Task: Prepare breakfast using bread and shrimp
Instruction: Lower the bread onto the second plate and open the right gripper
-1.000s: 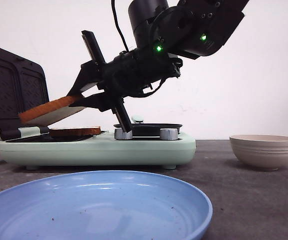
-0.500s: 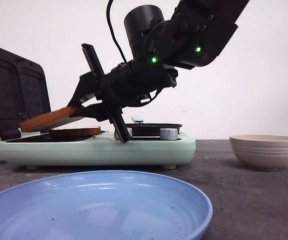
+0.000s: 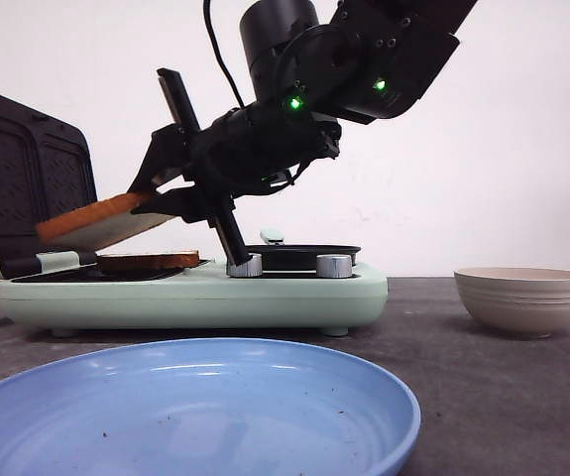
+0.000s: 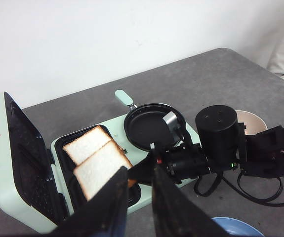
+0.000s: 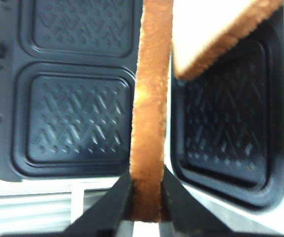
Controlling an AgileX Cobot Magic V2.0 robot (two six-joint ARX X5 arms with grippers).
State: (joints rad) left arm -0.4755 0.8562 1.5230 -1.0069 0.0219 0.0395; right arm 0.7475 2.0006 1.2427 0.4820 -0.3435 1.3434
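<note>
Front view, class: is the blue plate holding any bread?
No, the blue plate is bare; one slice hangs in the right gripper.

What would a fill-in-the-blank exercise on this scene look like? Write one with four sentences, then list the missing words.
1. The right gripper is shut on a slice of ____.
2. The held slice hangs tilted above the second slice, which lies in the ____ sandwich maker.
3. The sandwich maker's lid stands ____.
4. The blue plate nearest the front camera holds ____ bread.

Missing words: bread; green; open; no
</note>
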